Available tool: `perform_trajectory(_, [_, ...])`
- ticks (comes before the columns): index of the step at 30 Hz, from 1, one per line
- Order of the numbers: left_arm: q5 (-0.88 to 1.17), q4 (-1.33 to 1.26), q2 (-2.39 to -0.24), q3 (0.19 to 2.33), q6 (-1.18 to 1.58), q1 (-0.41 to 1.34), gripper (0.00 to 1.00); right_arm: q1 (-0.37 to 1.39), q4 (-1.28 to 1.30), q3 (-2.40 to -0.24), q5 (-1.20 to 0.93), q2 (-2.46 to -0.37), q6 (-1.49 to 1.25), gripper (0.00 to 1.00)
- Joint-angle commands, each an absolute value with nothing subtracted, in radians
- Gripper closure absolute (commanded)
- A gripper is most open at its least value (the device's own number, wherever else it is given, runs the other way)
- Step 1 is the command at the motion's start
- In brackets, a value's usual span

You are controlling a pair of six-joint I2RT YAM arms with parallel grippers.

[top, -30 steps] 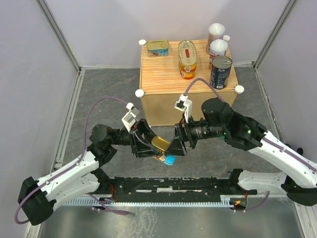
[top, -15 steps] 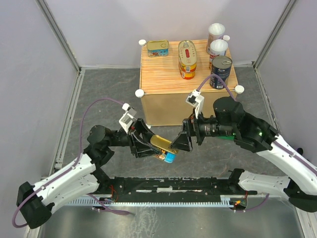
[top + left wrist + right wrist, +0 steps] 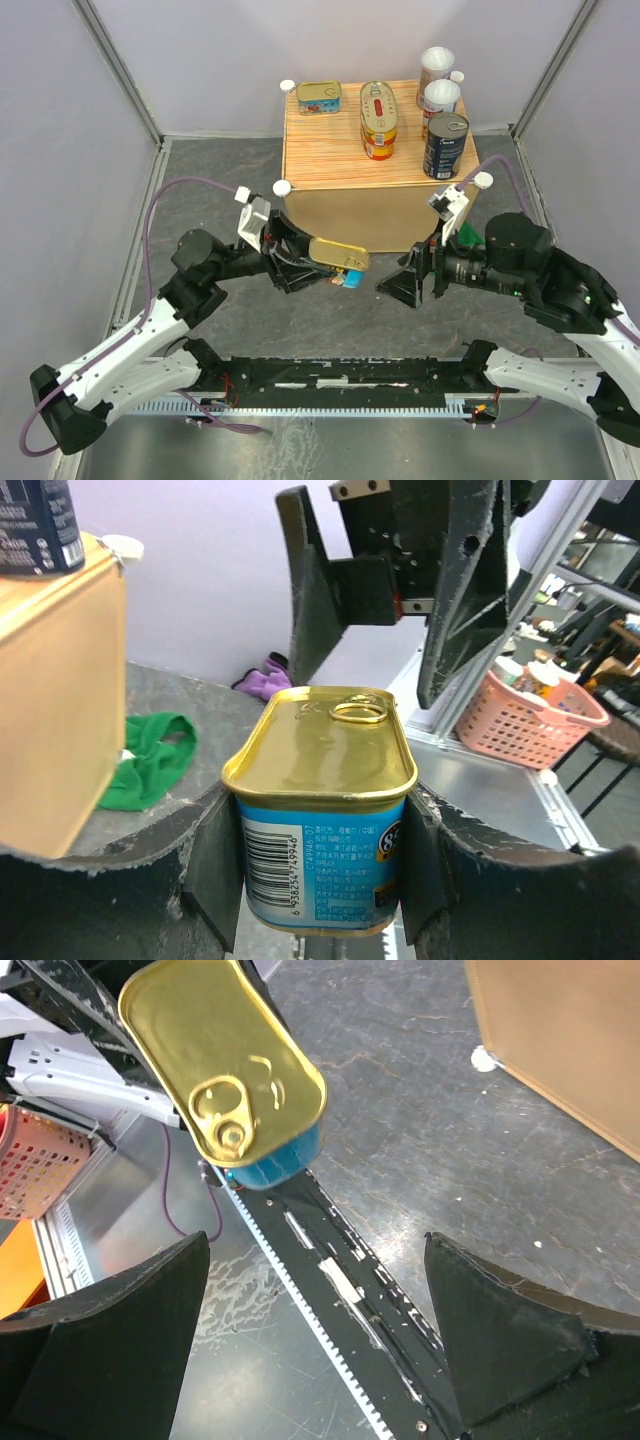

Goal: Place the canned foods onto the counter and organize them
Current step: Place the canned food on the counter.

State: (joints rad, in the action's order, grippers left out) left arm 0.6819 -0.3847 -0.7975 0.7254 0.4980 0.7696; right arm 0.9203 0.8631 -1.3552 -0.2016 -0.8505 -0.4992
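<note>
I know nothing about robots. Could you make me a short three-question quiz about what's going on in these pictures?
1. True or false: the right gripper is clamped on a tin.
2. What does the left gripper hold?
A) a dark blue cylinder
B) a rectangular gold-lidded tin
C) a green cloth
3. Fill in the blank: ___ white-lidded cylinders stand on the counter.

Key:
1. False. Its jaws are wide open and hold nothing.
2. B.
3. Two.
</note>
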Motion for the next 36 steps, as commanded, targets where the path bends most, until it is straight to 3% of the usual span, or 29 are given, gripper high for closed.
perform_trajectory(1, [0.656,-0.399,-0.870,0.870,0.330,0.758,0.97,0.919,0.903,-1.405,-0.111,-0.807,-0.472,0.04])
perform_trajectory(5, [0.713,-0.450,-0.940,0.927,0.328,0.691,0.97,0.920,0.934,-1.415,-0.078,-0.779,-0.464,0.04])
perform_trajectory(14, [0.895,-0.862,-1.110,0.977,0.607,0.412,0.97,0.919,0.983,-1.438,-0.025,-0.744,-0.429,0.04])
perform_trajectory(36, [0.939,-1.208,-1.472,1.156,0.714,0.286,0.97,0.920,0.970,-1.463,0.029,-0.767,-0.317,0.05])
